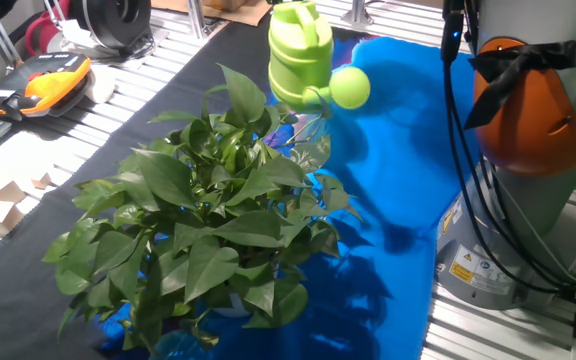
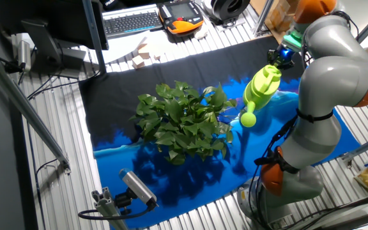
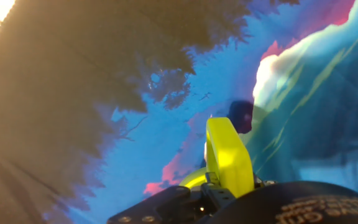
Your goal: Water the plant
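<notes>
Currently the plant (image 1: 203, 215) is seen on the table (image 1: 148, 90), resting on a cloth (image 1: 388, 150) that is black on one side and blue on the other. In one fixed view its leaves fill the lower left and middle of the frame, and its pot is hidden by the foliage. A lime-green can (image 1: 301, 57) is held in the air at about 1 o'clock from the plant, about upright, with its round-headed spout (image 1: 349, 87) pointing out to the side just beside the outermost leaves.

In the other fixed view the plant (image 2: 184, 121) is found near the middle of the cloth (image 2: 126, 89), with the can (image 2: 262, 89) at about 2 o'clock from it, and the spout (image 2: 248, 119) hangs near the leaves at the plant's right edge. The arm (image 2: 328, 83) is bent over from the right, and the gripper (image 2: 282, 56) is placed at the top of the can.

In the hand view a yellow-green part of the can (image 3: 227, 155) is seen clamped at the gripper (image 3: 219, 186), though the fingers themselves are mostly hidden. The dark part of the cloth is seen above and to the left.

A keyboard (image 2: 133, 21) and an orange pendant (image 2: 183, 14) are seen at 12 o'clock, beyond the cloth.
</notes>
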